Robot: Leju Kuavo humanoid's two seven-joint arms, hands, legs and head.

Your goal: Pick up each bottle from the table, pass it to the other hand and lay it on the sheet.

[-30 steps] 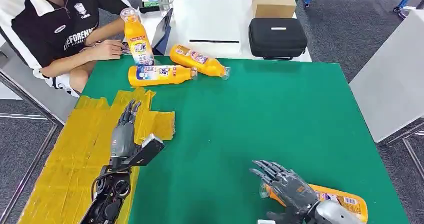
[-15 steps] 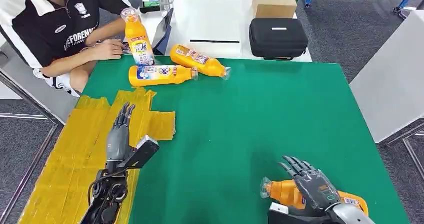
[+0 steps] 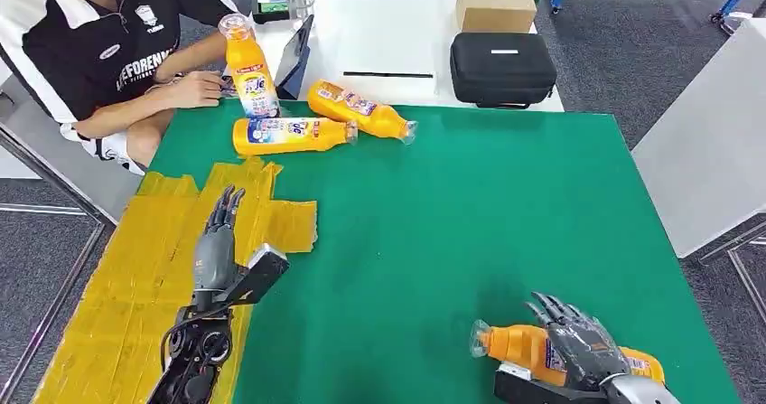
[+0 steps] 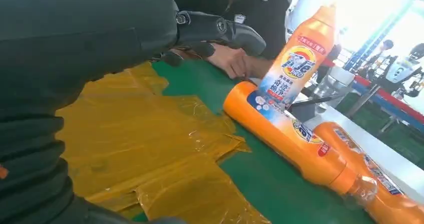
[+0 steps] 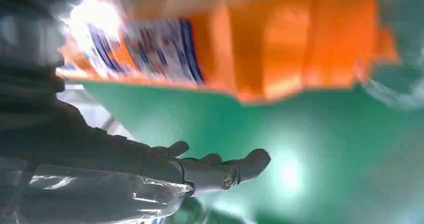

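The big green table takes up most of the head view, and a crinkly yellow sheet lies on its near left corner. Behind it is a white table with a black case and a cardboard box on it, and a person sits at the far left. Three orange bottles are at the far side of the green table: one standing bottle and two lying bottles just beside each other. The bottle for this turn lies on its side at the near right edge, with its clear cap pointing left. The right hand is laid over its middle, fingers spread over the top; they are not squeezing it yet. In the right wrist view the bottle is close and blurry, with the fingers sticking out apart from it. The left hand is flat above the sheet with straight fingers, holding nothing. The bottle looks full, so it is probably a bit heavy. It is smooth, hard plastic and may roll or slip. The fat middle, by the label, looks like the best place to hold.
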